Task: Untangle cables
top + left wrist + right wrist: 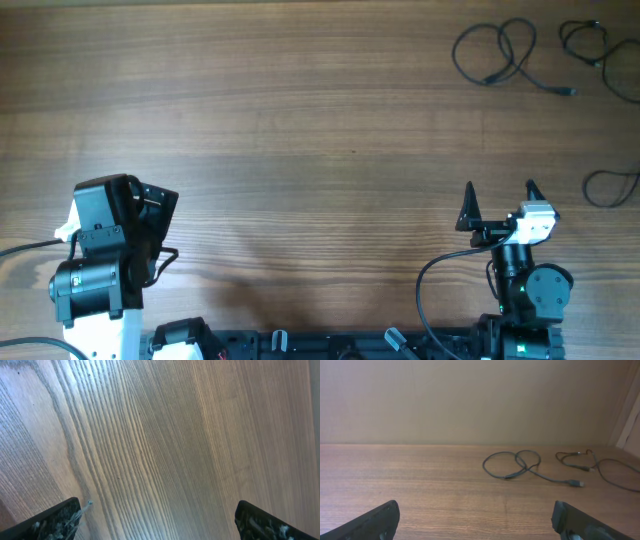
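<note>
wood table (300, 120) fills the overhead view, with a plain beige wall behind it in the right wrist view. going left to right: the left arm sits at the near left. left gripper (157, 517) is spread wide in its wrist view, one fingertip in each bottom corner, only bare wood grain between them, gripping nothing. right gripper (500, 198) is at the near right, fingers pointing to the far side and spread apart, nothing between them. the cables are all on the right side, well away from both grippers. we see a looped cable (500, 42) at the far right, crossing over itself, its tail ending in a small plug. a second cable (575, 453) lies just right of it, apart from it as far as we can tell. a third cable (587, 188) loops at the right edge, right of the right gripper and partly cut off by the frame.
</note>
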Controlling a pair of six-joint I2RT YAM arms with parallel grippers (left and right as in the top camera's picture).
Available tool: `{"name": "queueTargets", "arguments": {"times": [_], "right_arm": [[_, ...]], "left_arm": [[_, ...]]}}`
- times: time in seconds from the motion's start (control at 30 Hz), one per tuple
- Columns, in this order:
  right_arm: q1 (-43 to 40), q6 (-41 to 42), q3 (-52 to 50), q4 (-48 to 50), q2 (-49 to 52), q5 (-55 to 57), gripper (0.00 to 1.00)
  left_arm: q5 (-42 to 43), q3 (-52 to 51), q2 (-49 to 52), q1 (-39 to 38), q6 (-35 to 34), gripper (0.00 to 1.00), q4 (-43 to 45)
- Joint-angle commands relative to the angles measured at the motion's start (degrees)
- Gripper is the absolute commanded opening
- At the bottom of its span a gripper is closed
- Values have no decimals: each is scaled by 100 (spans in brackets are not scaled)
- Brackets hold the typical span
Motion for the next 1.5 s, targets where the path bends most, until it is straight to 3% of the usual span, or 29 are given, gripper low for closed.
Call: {"name": "queueTargets", "arguments": {"times": [0.0,0.33,0.47,0.63,0.77,0.97,1.13,1.37,1.47], "right_arm": [[28,-103,-7,9,-42,98,100],[28,-103,-7,9,-42,98,100],[28,-101,-7,9,-42,101,100],[28,-103,-7,9,-42,98,100],[28,-101,-7,9,-42,98,100],[28,-103,-7,7,-42,98,100],[28,-101,-7,9,-42,98,100],[28,-103,-7,9,-42,98,100],[28,-101,-7,9,-42,98,100]], "left_arm": [[4,59,-9,42,68,100,13],[-203,-7,-1185,-111,201,100,-267],[-35,-621,-2059,-116,201,100,-146],[490,-1884,-3578,-116,221,100,826],[1244,-2767,-4721,-122,1344,100,2159],[1587,-3300,-4754,-264,1917,100,3744],[1565,-3722,-4789,-535,3311,100,4905],[1550,-4752,-4789,-581,3484,100,6301],[1259,-5014,-4789,-704,3486,100,6299]]}}
